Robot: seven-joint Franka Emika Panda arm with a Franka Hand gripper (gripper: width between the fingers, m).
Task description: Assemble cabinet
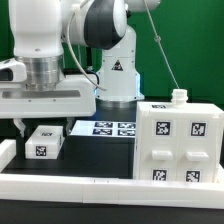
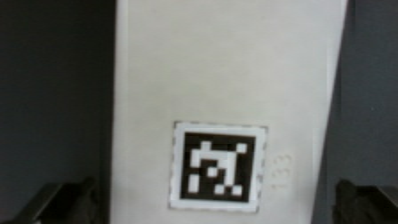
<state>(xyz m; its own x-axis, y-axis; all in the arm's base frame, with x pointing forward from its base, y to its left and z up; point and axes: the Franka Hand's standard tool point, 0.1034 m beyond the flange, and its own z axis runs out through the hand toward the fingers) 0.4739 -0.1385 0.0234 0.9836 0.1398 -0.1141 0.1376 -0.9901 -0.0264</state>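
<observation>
The cabinet (image 1: 180, 140) is a large white boxy body with four square tags on its face; it stands on the exterior view's right. A small white part (image 1: 43, 143) with a black-and-white tag lies on the dark table on the left. My gripper (image 1: 45, 128) hangs just above it. In the wrist view the same white part (image 2: 222, 90) fills the middle, tag facing the camera. My gripper (image 2: 217, 205) is open, its dark fingertips (image 2: 71, 202) standing on either side of the part with small gaps and not touching it.
The marker board (image 1: 108, 128) lies flat on the table behind, between the small part and the cabinet. A long low white rail (image 1: 90, 185) runs along the front. The robot's base (image 1: 118, 75) stands at the back. A small white knob (image 1: 178, 96) sits on top of the cabinet.
</observation>
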